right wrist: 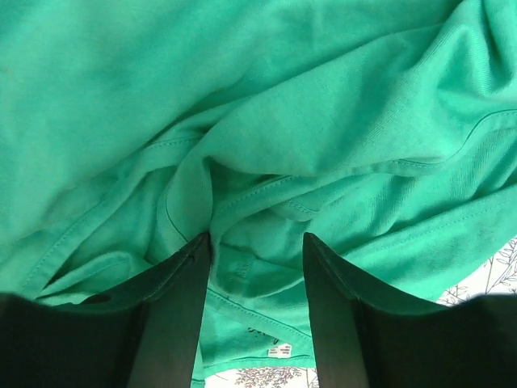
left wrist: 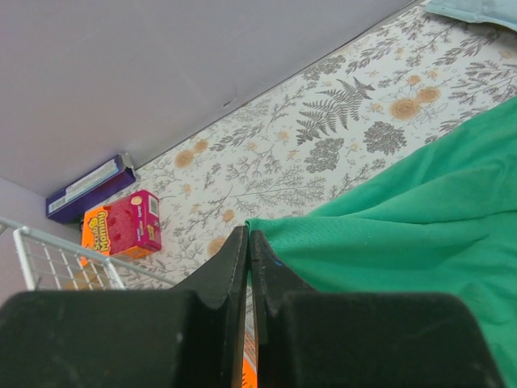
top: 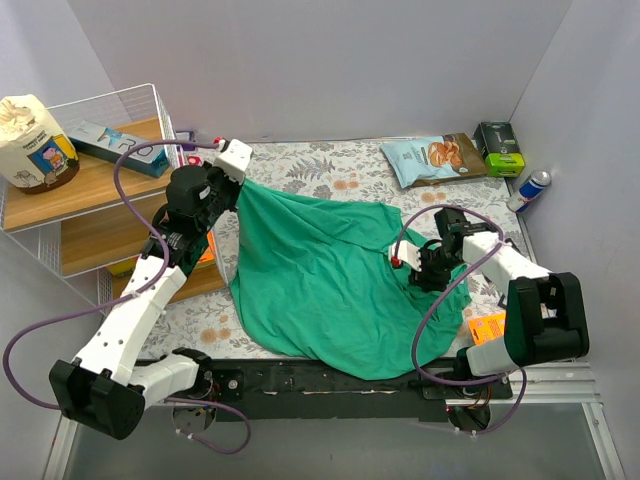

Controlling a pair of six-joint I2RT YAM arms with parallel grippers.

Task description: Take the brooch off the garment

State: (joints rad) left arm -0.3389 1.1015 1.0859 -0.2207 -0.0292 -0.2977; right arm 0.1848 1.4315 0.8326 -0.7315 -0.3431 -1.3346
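Draping the floral table (top: 330,165), a soft, wrinkled green garment (top: 320,280): left jaws, shut, pinch its raised corner; right jaws, partly open, straddle a stitched fold. Brooch not discernible among the creases.

My left arm reaches far forward over the left side of the counter, with the elbow bent. Its pincer (top: 240,172) is fully closed, the two fingers (left wrist: 234,259) pressed flat together, and they pinch an edge of the garment (top: 320,285). My right arm folds back toward the middle, the wrist pointing down. Its pincer (right wrist: 257,242) is open, with the fingers (right wrist: 182,283) clearly apart.
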